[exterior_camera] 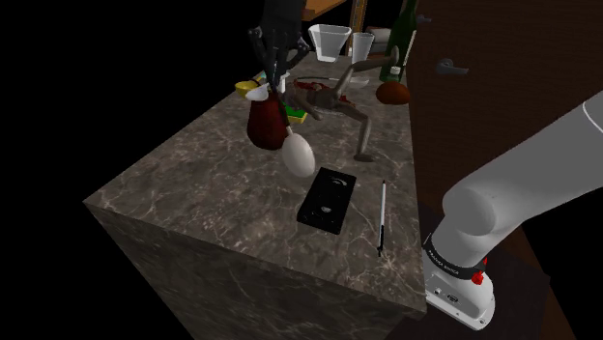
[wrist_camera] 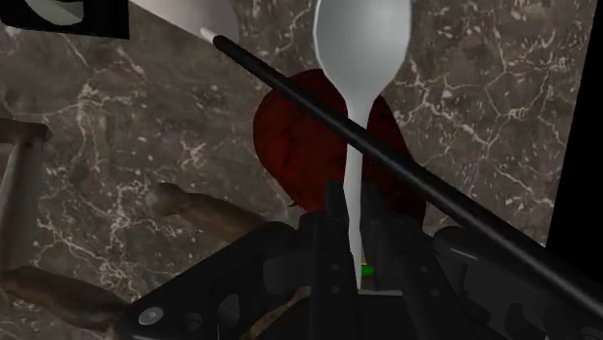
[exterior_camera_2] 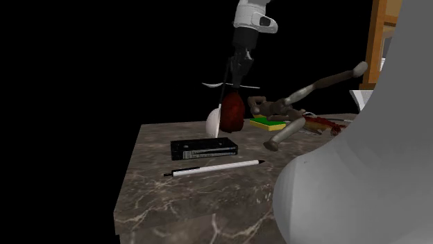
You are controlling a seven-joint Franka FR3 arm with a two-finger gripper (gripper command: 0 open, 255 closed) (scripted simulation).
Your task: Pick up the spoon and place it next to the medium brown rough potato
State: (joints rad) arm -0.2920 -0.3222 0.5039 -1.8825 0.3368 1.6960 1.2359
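1. Surface: we see a dark brown worktop (exterior_camera: 193,184) with pale marble veining. Black area surrounds it on the open sides. A brown door (exterior_camera: 483,58) with a lever handle (exterior_camera: 449,66) stands along the edge beside the white arm (exterior_camera: 522,174). The marking on the arm's base is too small to read.

2. Near corner, door side: a white pen (exterior_camera: 382,217) lies along that edge. A black cassette (exterior_camera: 326,201) lies just beside it, toward the middle.

3. Middle: the gripper (wrist_camera: 356,230) is clamped on the handle of the white spoon (exterior_camera: 299,155). In the wrist view both fingers (wrist_camera: 333,217) press the handle between them. The spoon is held roughly level, above a dark red rounded object (exterior_camera: 265,124). The bowl is clear of the worktop. A thin black rod (wrist_camera: 435,188) crosses the handle in the wrist view.

4. Beyond the middle: a green and yellow sponge (exterior_camera: 295,115) lies by a sprawled wooden figure (exterior_camera: 338,97).

5. Far edge: the brown potato (exterior_camera: 393,92) sits in the corner by the door, well apart from the spoon. Two clear cups (exterior_camera: 330,41) and a dark bottle (exterior_camera: 406,39) stand behind it.
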